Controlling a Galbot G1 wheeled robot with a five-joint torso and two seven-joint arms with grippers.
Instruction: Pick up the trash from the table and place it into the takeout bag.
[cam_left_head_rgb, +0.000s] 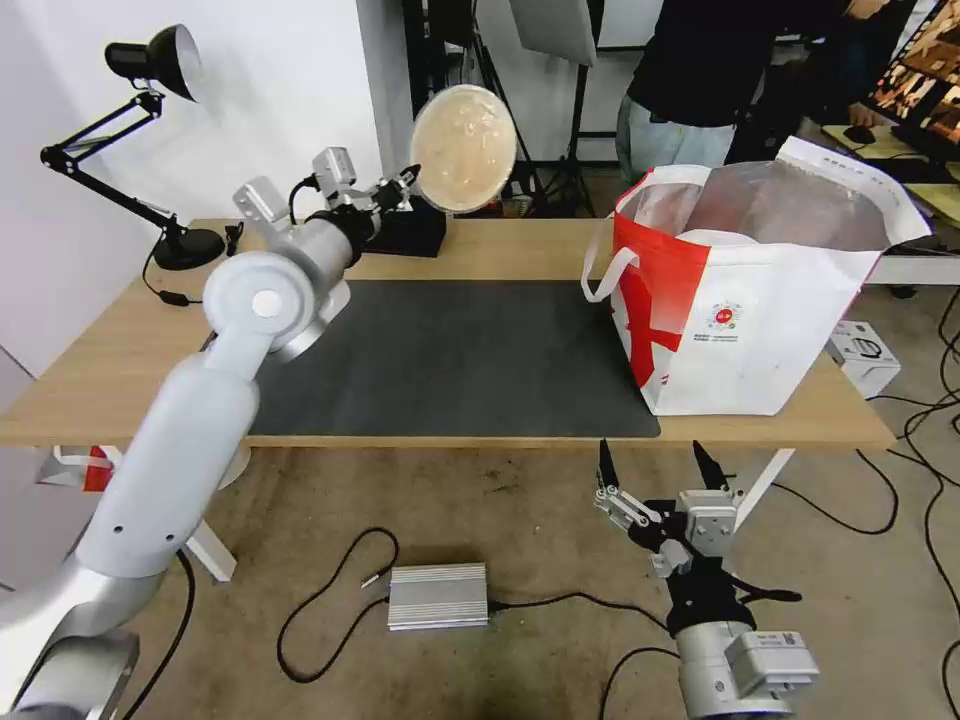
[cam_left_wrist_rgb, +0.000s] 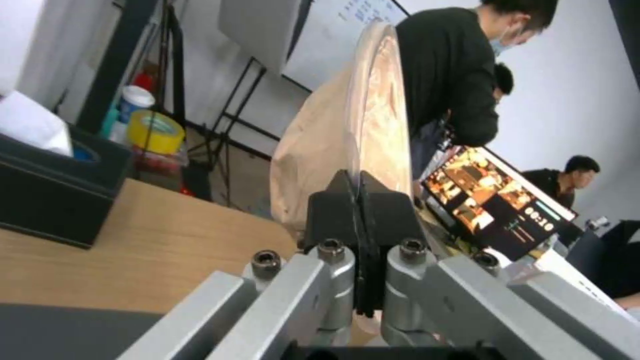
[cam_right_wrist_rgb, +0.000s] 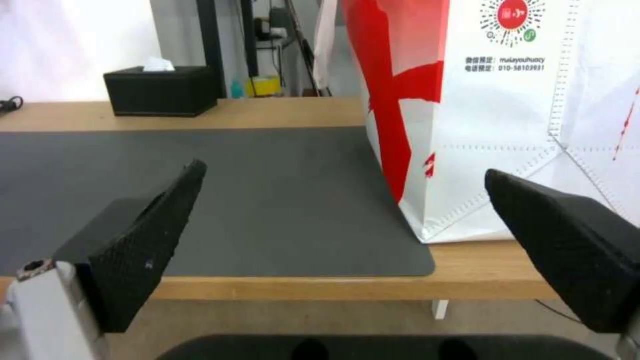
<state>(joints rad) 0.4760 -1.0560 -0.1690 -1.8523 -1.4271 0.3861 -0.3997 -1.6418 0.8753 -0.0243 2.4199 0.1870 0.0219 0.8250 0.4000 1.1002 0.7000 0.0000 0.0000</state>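
Up over the far side of the table (cam_left_head_rgb: 120, 350), the left gripper (cam_left_head_rgb: 405, 190) is pinching the rim of the pulp bowl (cam_left_head_rgb: 463, 148), its black pads pressed together on the thin edge, as the left wrist view shows at close range (cam_left_wrist_rgb: 363, 210). The bowl (cam_left_wrist_rgb: 347, 125) is off the desk and turned on its side, its open face toward the head camera and its rim running up and down; gripping by the rim seems the natural choice for so shallow and light a dish, and it leaves the bowl hanging free of the fingers so it can drop when let go. Just behind the gripper sits the tissue box (cam_left_wrist_rgb: 53, 185), which is not part of the trash. The bag (cam_left_head_rgb: 760, 300) stands on the right end of the table, partly on the mat (cam_left_head_rgb: 450, 360), its mouth held wide by the foil lining, which makes it an easy target from above. Bowl and bag are well apart, so I judge the carry across to be still ahead. The right gripper (cam_left_head_rgb: 660, 465) waits low in front of the table edge with its fingers (cam_right_wrist_rgb: 147, 240) spread wide and nothing between them, clear of the bag and of the left arm's likely path.
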